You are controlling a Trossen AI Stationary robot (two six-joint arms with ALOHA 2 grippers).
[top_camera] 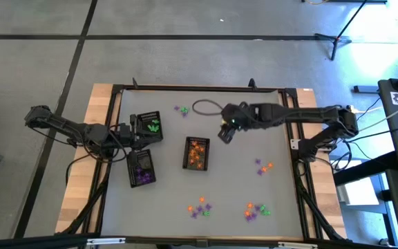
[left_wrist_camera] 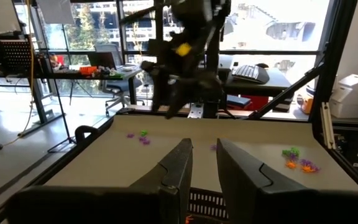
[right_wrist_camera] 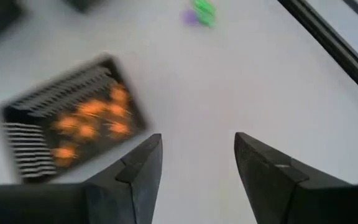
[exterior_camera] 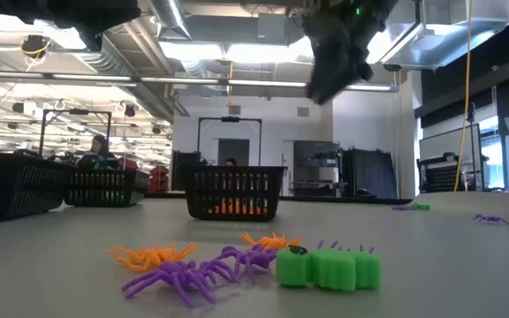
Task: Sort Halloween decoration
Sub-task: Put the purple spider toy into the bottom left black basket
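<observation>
My right gripper point(top_camera: 224, 134) hung empty, jaws apart, just right of the orange tray point(top_camera: 196, 153). Loose trinkets point(top_camera: 263, 166) lay nearer and rightward on the bench point(top_camera: 240, 187), nearer my right arm.

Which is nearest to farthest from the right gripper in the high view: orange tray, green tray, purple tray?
From the right gripper, table's far middle:
1. Orange tray, just toward the near edge, centre.
2. Green tray, to the left, by the left arm.
3. Purple tray, left, nearer the front.

Overhead, table-level, two wrist views
</observation>
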